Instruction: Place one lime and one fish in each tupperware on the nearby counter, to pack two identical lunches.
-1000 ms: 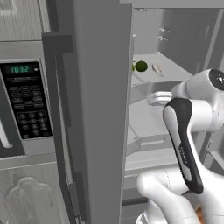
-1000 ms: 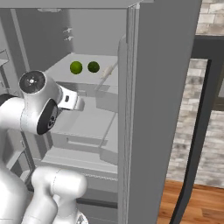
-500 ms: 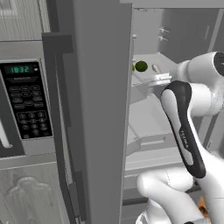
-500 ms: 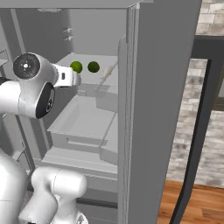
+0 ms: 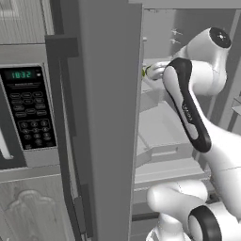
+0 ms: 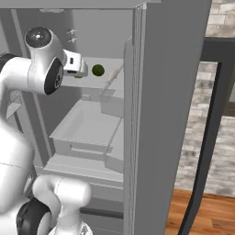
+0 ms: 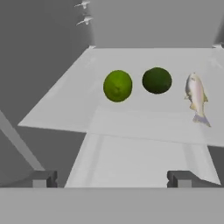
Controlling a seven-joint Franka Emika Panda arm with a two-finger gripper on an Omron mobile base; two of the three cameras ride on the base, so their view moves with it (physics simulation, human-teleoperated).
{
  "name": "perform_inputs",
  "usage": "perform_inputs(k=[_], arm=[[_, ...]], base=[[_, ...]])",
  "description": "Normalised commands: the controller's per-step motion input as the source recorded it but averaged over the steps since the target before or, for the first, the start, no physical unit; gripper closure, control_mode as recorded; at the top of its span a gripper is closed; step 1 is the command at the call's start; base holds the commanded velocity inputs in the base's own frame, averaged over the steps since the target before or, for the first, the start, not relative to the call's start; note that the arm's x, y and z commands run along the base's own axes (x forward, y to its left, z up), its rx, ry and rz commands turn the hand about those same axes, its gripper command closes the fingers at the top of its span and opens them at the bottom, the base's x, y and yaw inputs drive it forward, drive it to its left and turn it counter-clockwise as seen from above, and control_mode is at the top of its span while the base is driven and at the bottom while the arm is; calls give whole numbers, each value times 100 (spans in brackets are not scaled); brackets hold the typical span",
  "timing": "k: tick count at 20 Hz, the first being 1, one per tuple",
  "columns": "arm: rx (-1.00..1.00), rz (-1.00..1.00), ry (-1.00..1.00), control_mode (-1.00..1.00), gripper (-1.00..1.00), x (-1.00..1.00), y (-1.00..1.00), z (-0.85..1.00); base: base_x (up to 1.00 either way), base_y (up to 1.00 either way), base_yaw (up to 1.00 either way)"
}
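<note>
Two smooth round limes lay side by side on a white fridge shelf (image 7: 144,118): a brighter green lime (image 7: 117,85) and, just beside it, a darker lime (image 7: 156,80). A slim pale fish (image 7: 195,96) with a tan back lay on the same shelf, near the darker lime on its far side. The gripper (image 7: 112,178) hovered before the shelf edge, jaws spread wide, grasping nothing and touching nothing.

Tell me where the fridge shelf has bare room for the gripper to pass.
The shelf is bare left of the brighter lime and in front of all three items. It is crowded in the row: dark lime between the brighter lime and the fish, gaps narrow.
</note>
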Motion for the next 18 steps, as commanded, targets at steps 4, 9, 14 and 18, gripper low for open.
perform_inputs(k=[4, 9, 14, 18], arm=[[0, -1, 0, -100, -100, 81, 1, -14], [0, -4, 0, -100, -100, 88, 18, -8], [0, -5, 0, -100, -100, 89, 32, -10], [0, -5, 0, -100, -100, 60, 7, -16]], base=[[0, 0, 0], [0, 0, 0], [0, 0, 0], [0, 0, 0]])
